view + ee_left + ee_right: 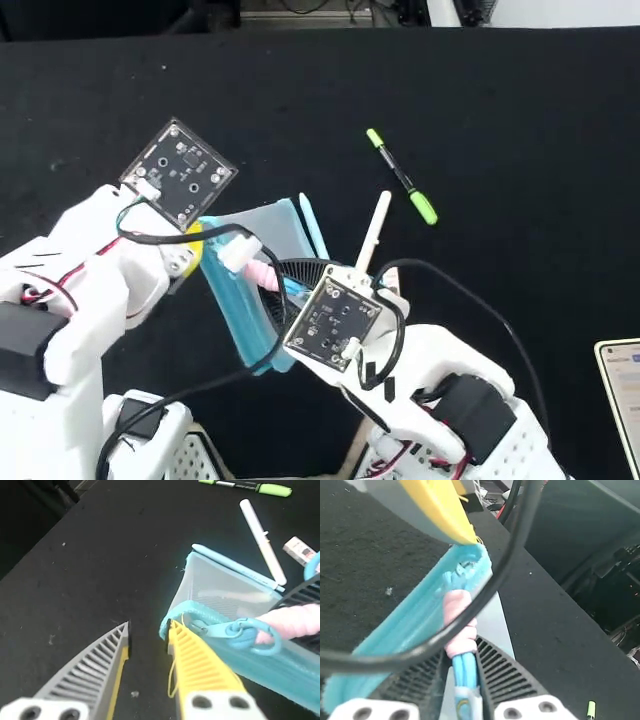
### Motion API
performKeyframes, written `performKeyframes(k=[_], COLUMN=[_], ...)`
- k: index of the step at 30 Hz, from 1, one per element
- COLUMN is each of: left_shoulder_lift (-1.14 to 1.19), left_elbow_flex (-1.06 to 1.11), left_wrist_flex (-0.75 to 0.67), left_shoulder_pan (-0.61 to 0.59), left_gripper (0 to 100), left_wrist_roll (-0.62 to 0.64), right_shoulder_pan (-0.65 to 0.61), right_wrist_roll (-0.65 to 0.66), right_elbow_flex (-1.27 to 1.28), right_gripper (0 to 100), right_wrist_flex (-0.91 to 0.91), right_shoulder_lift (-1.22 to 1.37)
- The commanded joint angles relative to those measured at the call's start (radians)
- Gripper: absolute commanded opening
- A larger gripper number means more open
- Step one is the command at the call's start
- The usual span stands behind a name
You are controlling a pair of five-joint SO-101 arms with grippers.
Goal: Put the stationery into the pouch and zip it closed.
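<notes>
The light blue pouch (240,300) (225,590) (415,625) lies between the two arms with its mouth open. My right gripper (461,647) (290,275) is shut on the pouch's blue cord strap with a pink wrapped part. That pink part (292,622) rests at the pouch mouth, beside the ring zipper pull (240,630). My left gripper (147,630) (195,245) stands open at the pouch's corner, its yellow finger (195,660) touching the edge. A light blue pen (313,228), a white pen (373,232) (260,535) and a green highlighter (402,178) (250,486) lie on the black table.
A phone (622,385) lies at the right edge of the table. My arms' cables (250,240) (485,600) hang over the pouch. The black tabletop (500,120) stretches far behind and to the right of the pens.
</notes>
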Motion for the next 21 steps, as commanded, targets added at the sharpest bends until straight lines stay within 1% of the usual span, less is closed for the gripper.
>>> performKeyframes(k=[1, 8, 18, 20, 21], left_shoulder_lift=[0.002, 0.002, 0.003, 0.003, 0.003], left_elbow_flex=[-0.005, 0.002, 0.010, 0.031, 0.045], left_wrist_flex=[-0.005, 0.025, 0.002, 0.003, 0.005], left_shoulder_pan=[0.048, 0.051, 0.050, 0.051, 0.051], left_gripper=[14, 14, 14, 11, 7], left_wrist_roll=[0.015, 0.009, 0.014, 0.015, 0.018], right_shoulder_pan=[0.003, 0.003, 0.003, 0.003, 0.003], right_wrist_roll=[0.006, 0.006, 0.006, 0.006, 0.006], right_elbow_flex=[-0.007, -0.005, -0.005, -0.008, -0.010], right_gripper=[1.1, 1.1, 1.1, 1.1, 1.1], right_wrist_flex=[0.005, 0.006, 0.012, 0.028, 0.029], right_shoulder_lift=[-0.012, -0.012, -0.013, -0.013, -0.013])
